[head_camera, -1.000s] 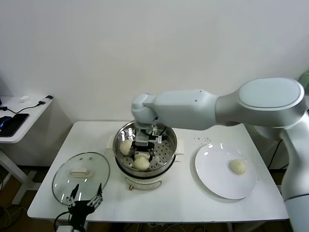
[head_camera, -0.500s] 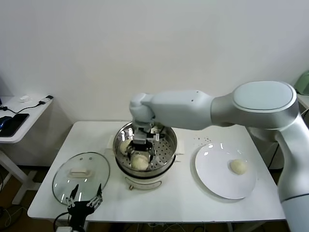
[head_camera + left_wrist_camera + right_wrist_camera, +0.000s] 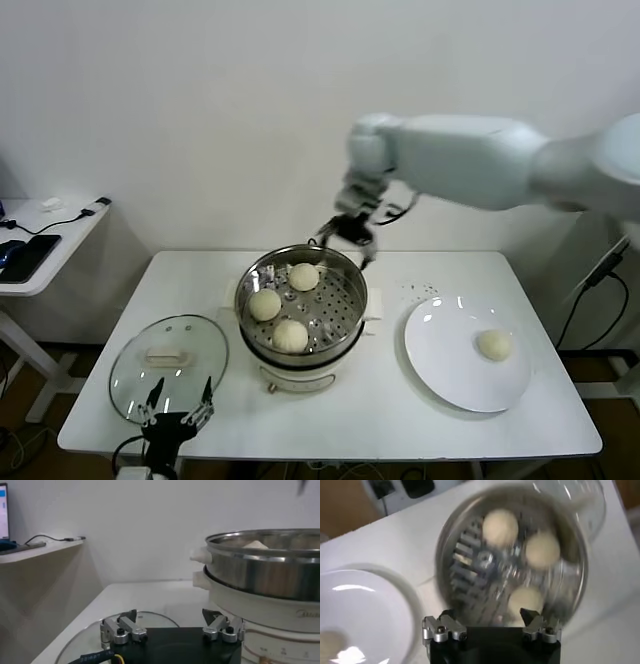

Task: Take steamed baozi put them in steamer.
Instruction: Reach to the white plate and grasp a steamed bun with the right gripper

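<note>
Above steamer: right gripper hovering, jaws spread, empty
Steamer: holding 3 baozi
Plate: holding 1 baozi
Left gripper: waiting open by lid

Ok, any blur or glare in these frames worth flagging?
Right wrist view: steamer and its baozi smeared by motion. Head view: sharp except for the motion-blurred right arm, with light glare on the plate and glass lid. Left wrist view: crisp, steamer wall reflective.

Steamer top open, hand-free
</note>
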Controlling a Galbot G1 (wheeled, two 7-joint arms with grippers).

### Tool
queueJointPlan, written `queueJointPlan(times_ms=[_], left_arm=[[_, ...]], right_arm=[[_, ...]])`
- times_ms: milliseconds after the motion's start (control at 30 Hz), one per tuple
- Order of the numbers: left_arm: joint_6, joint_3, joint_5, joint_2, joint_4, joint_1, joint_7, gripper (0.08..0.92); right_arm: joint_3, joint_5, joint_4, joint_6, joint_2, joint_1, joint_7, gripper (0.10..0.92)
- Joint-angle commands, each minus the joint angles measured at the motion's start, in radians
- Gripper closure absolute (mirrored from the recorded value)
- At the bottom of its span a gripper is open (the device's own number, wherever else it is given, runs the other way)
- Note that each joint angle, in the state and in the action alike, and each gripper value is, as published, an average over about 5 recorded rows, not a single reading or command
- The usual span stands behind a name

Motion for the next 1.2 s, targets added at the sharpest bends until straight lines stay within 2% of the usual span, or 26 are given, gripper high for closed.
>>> queueJointPlan(times_ms=[33, 200, 367, 733, 1200], left_arm=[[0.000, 0.000, -0.001, -0.002, 0.005, -0.002, 0.001, 0.177], [-0.002, -0.001, 0.000, -0.009, 0.009, 0.004, 0.001, 0.177], [-0.002, -0.002, 0.003, -0.014, 0.011, 0.009, 0.001, 0.177], [-0.004, -0.004, 0.012, -0.017, 0.016, 0.022, 0.002, 0.177], [-0.010, 0.000, 0.022, -0.017, 0.014, 0.033, 0.001, 0.177]], right_arm=[[-0.204, 0.073, 0.161, -0.376, -0.439, 0.074, 0.044, 0.203], [-0.156, -0.027, 0.150, -0.412, -0.549, -0.083, 0.074, 0.203], [0.010, -0.142, 0.077, -0.415, -0.588, -0.309, 0.085, 0.203], [0.279, -0.269, -0.055, -0.441, -0.530, -0.606, 0.164, 0.203], [0.369, -0.326, -0.132, -0.450, -0.475, -0.712, 0.201, 0.203]])
